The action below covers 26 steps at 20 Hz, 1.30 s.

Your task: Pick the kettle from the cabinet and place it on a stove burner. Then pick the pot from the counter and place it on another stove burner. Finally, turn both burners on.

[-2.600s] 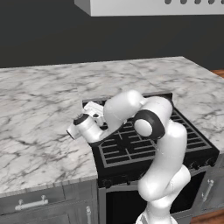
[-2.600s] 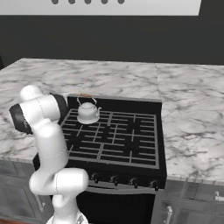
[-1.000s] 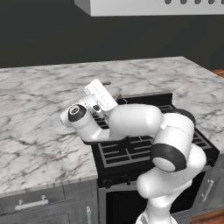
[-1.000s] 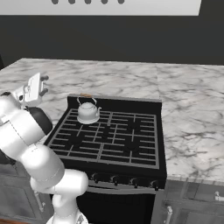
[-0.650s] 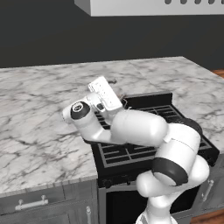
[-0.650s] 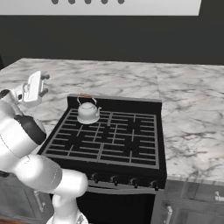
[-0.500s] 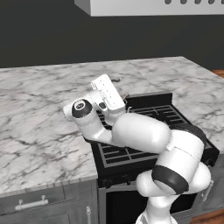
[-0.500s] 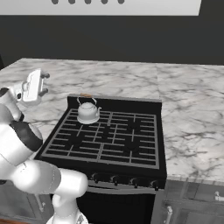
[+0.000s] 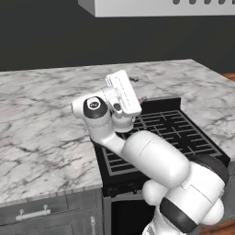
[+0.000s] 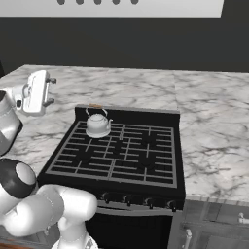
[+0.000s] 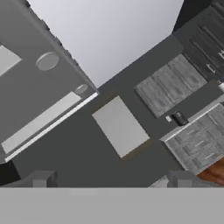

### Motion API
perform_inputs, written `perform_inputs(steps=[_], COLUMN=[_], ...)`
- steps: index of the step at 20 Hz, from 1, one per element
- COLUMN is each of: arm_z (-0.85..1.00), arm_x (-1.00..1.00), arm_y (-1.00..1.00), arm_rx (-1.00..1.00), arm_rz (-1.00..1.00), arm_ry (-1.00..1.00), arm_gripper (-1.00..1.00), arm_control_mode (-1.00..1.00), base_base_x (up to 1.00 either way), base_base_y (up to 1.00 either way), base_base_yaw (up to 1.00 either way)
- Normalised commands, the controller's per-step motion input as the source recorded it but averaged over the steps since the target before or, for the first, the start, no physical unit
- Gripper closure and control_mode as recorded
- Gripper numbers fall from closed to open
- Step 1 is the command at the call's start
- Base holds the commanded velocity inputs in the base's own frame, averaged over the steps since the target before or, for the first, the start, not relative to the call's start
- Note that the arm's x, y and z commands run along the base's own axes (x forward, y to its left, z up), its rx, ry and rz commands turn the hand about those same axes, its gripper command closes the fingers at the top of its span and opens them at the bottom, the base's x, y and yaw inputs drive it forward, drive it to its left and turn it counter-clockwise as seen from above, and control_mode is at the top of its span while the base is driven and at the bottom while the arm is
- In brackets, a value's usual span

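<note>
The kettle (image 10: pixel 97 123) stands upright on the rear left grate of the stove burners (image 10: pixel 121 151), left of centre in the right base view, its arched handle up and its short spout turned toward the right of the frame; nothing touches it; the marble surface (image 10: pixel 214 116) runs along both sides of the black cooktop and behind it; the white hand with its fingers (image 10: pixel 50 91) hangs at the left edge of that view, raised above the marble and well apart from the kettle; in the left base view the same hand (image 9: pixel 123 93) sits at upper centre, tilted up toward the top of the frame, above the front left part of the cooktop; the fingers stand wide apart and hold nothing; in the hand view their two dark tips (image 11: pixel 41 179) rise at the bottom, far from each other.
</note>
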Motion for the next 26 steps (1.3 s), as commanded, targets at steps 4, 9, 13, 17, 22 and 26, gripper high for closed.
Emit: perform_inputs(steps=[4, 9, 13, 17, 22, 26], arm_z=[0.14, 0.17, 0.07, 0.0, 0.0, 0.0], arm_x=[-0.33, -0.36, -0.37, -0.03, 0.0, 0.0], arm_y=[-0.34, -0.33, -0.34, -0.05, -0.07, -0.08], arm_rx=[0.15, 0.14, 0.15, 0.03, 0.04, 0.04], arm_rz=[0.01, 0.03, 0.06, 0.0, 0.0, 0.0], arm_ry=[-0.11, -0.13, -0.16, -0.13, -0.13, -0.15], arm_gripper=[-1.0, -1.0, -1.0, -1.0, -1.0, -1.0], arm_control_mode=[-1.0, -1.0, -1.0, -1.0, -1.0, -1.0], base_base_x=[0.0, 0.0, 0.0, 0.0, 0.0, 0.0], base_base_y=[0.0, 0.0, 0.0, 0.0, 0.0, 0.0], base_base_yaw=[0.0, 0.0, 0.0, 0.0, 0.0, 0.0])
